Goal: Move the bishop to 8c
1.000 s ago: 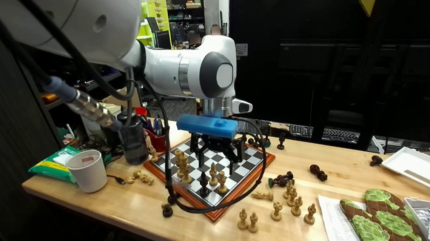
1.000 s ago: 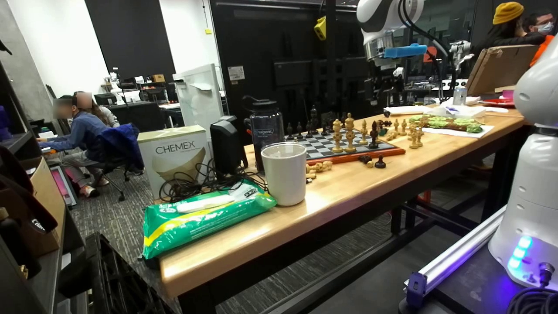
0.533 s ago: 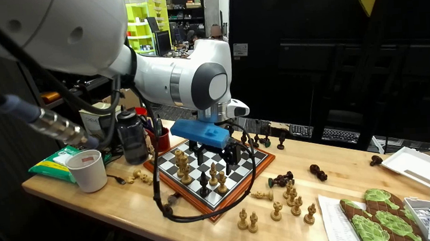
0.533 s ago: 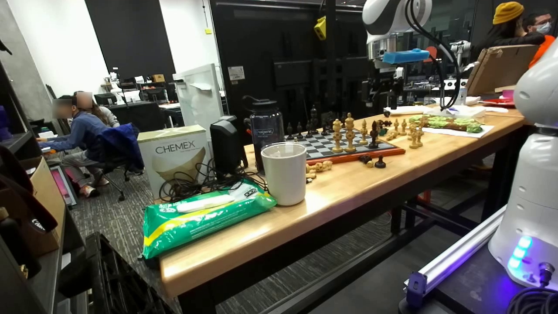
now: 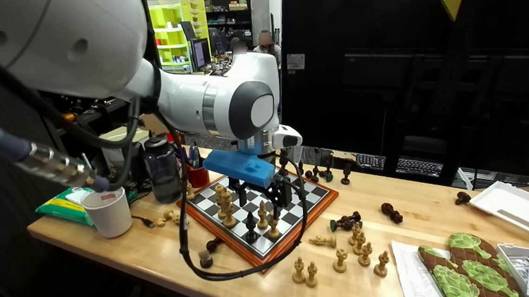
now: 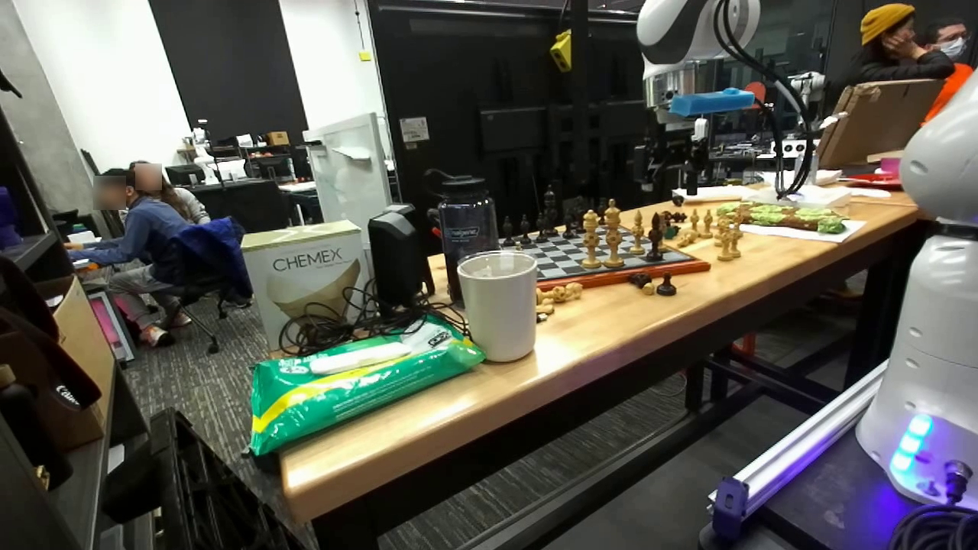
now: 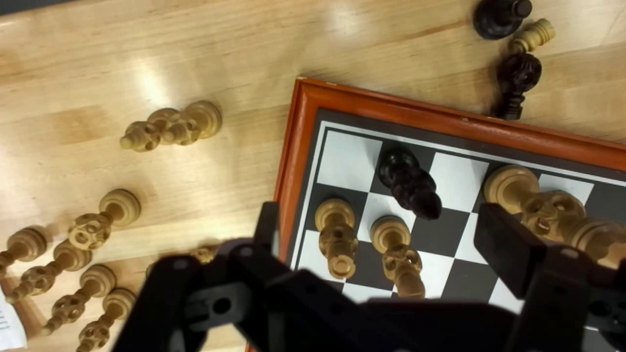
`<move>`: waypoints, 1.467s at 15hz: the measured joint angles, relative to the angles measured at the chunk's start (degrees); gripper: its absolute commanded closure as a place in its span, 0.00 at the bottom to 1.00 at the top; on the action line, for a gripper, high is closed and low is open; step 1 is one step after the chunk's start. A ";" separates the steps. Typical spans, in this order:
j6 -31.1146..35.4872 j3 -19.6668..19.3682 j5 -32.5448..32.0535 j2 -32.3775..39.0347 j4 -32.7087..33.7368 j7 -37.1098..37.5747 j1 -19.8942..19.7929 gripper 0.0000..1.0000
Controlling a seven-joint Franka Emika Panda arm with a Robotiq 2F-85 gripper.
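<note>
The checkered chessboard (image 5: pixel 315 215) with a red-brown rim also shows in the wrist view (image 7: pixel 411 115). Upright on it stand a dark piece with a pointed dome (image 5: pixel 251 227), a light piece with a tapered top (image 5: pixel 262 217) and a light piece with a round flat top (image 5: pixel 273 232). The tapered light piece (image 7: pixel 397 259) looks like a bishop, but I cannot tell for certain. My gripper (image 7: pixel 386 239) is open, empty and above the board. In the wrist view the two smaller light pieces show between its fingers. The gripper also shows in an exterior view (image 6: pixel 666 172).
Two tall light pieces (image 5: pixel 227 209) stand on the board beside one finger. Light pieces (image 5: pixel 340 259) stand off the board, and dark pieces (image 5: pixel 345 222) lie on the table. A white cup (image 6: pixel 498 305), a bottle (image 5: pixel 161 169) and oven mitts (image 5: pixel 468 264) are around.
The arm and open gripper have moved left and slightly down over the board in an exterior view, and lower in both exterior views. The chess pieces have not visibly moved.
</note>
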 measured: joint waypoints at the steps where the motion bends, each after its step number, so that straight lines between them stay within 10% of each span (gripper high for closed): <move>1: 0.00 -0.02 0.00 0.02 0.00 0.00 -0.03 0.00; 22: 9.05 1.98 2.72 0.75 -4.67 7.41 0.06 0.00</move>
